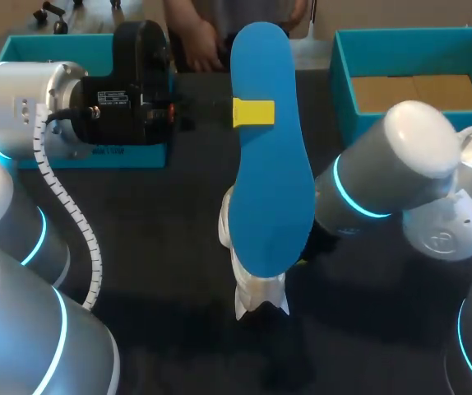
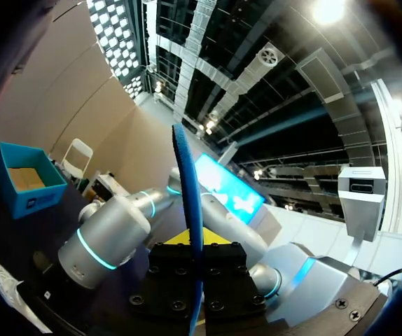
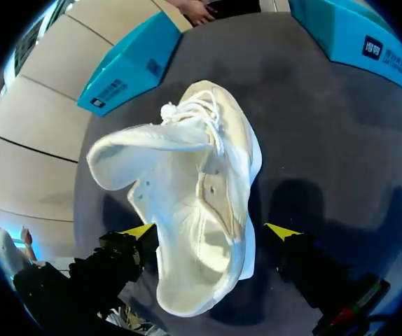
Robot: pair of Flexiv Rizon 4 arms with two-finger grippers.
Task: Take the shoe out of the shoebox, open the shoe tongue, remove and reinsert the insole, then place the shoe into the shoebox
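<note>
The left arm (image 1: pixel 22 107) comes in from the left, and the left gripper (image 1: pixel 252 112) is clamped on the blue insole (image 1: pixel 273 181), one yellow tip pressed flat on the face that shows in the head view. In the left wrist view the insole stands edge-on between the two black finger blocks, pinched from both sides. It is raised well clear of the dark table (image 1: pixel 154 247), roughly level, with its narrower end to the far side and its broad rounded end hanging high above the white shoe (image 3: pixel 194 189). The shoe sits near the middle of the table, most of it covered by the insole in the head view, with only its near end showing below. From the right wrist it is seen from above: the tongue (image 3: pixel 134 154) is pulled wide out to one side, the laces (image 3: pixel 201 112) are bunched at the far end of the opening, and the inside lies open. The right arm (image 1: pixel 392 173) comes in from the right, and the right gripper (image 3: pixel 211 231) straddles the shoe's rear end; it is wide open and does not grip the shoe. A teal shoebox (image 1: pixel 343 90) with a brown cardboard floor stands at the far right, and a second teal box piece (image 1: pixel 137 156) lies at the far left behind the left arm.
</note>
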